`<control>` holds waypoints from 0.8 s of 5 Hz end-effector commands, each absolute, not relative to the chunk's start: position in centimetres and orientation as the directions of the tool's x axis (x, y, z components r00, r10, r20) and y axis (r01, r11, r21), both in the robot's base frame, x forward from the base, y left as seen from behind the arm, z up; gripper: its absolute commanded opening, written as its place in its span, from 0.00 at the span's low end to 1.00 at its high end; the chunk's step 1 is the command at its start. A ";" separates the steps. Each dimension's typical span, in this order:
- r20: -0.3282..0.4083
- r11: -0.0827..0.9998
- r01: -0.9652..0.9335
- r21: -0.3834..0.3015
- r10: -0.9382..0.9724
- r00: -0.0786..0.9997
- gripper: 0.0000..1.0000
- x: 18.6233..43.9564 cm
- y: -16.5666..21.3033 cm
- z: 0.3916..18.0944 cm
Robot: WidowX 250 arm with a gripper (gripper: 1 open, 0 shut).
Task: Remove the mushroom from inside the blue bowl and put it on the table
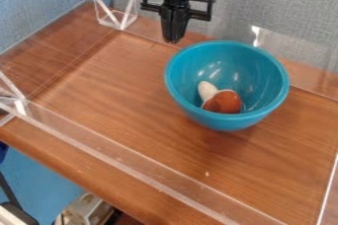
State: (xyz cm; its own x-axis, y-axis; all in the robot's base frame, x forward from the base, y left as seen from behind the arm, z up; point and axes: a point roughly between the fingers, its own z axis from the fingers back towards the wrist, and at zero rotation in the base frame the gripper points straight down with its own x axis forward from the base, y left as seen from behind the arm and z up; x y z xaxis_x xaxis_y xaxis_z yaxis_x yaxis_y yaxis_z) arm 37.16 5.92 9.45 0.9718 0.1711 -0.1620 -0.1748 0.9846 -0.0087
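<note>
The teal-blue bowl [227, 84] stands on the wood-grain table [119, 101], right of centre. Inside it lies the mushroom [220, 99], reddish-brown cap toward the front, cream stem toward the back. My black gripper [175, 36] hangs pointing straight down behind and to the left of the bowl's rim, above the table. Its fingers are pressed together with nothing between them. It touches neither bowl nor mushroom.
Low clear acrylic walls [158, 168] edge the table on all sides, with white corner brackets at the back left [113, 16] and the left edge [11, 99]. A blue-grey backdrop rises behind the table.
</note>
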 end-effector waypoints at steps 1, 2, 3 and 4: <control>-0.103 0.981 -0.195 -0.003 0.194 0.976 0.00 37.7 6.8 11.4; -0.102 0.979 -0.203 0.001 0.203 0.974 0.00 37.6 7.0 11.5; -0.101 0.977 -0.212 0.005 0.211 0.972 0.00 37.6 7.2 11.6; -0.103 0.977 -0.215 0.007 0.214 0.971 0.00 37.8 7.1 11.3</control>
